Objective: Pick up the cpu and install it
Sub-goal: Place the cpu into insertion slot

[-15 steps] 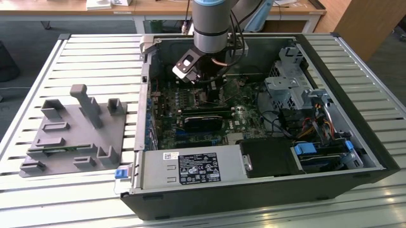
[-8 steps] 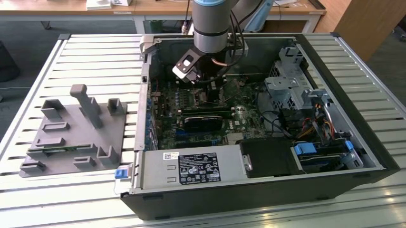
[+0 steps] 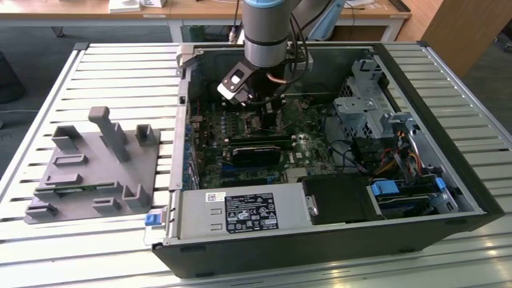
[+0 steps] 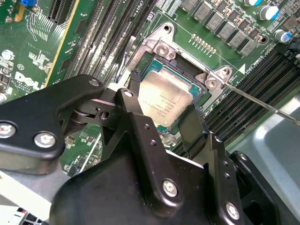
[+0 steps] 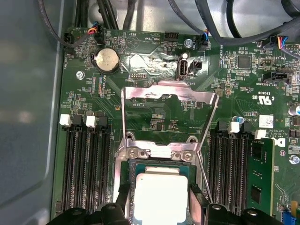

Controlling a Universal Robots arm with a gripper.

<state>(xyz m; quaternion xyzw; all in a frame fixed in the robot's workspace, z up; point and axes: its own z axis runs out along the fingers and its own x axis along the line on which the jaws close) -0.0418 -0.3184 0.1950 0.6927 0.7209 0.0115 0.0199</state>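
In the exterior view the grey robot arm [image 3: 265, 30] reaches into the open black computer case [image 3: 320, 255], which lies on the slatted metal counter [image 3: 120, 72]. The tip of the arm is at about 11 o'clock from the middle of the case.

The small flat square chip with a silvery-grey metal top and a thin green rim, the cpu [image 4: 164, 96], lies straight under the black pincer [image 4: 164, 112]. It is exactly between the two fingers [image 4: 140, 126], and the pincer is open, with a gap on each side of it.

The cpu is inside the black square socket frame [image 4: 180, 74] on the green motherboard [image 5: 234, 93], its edges parallel to the frame. I cannot tell if it is fully seated. The shiny metal retention plate [image 5: 136, 91] is folded open, away from the chip.
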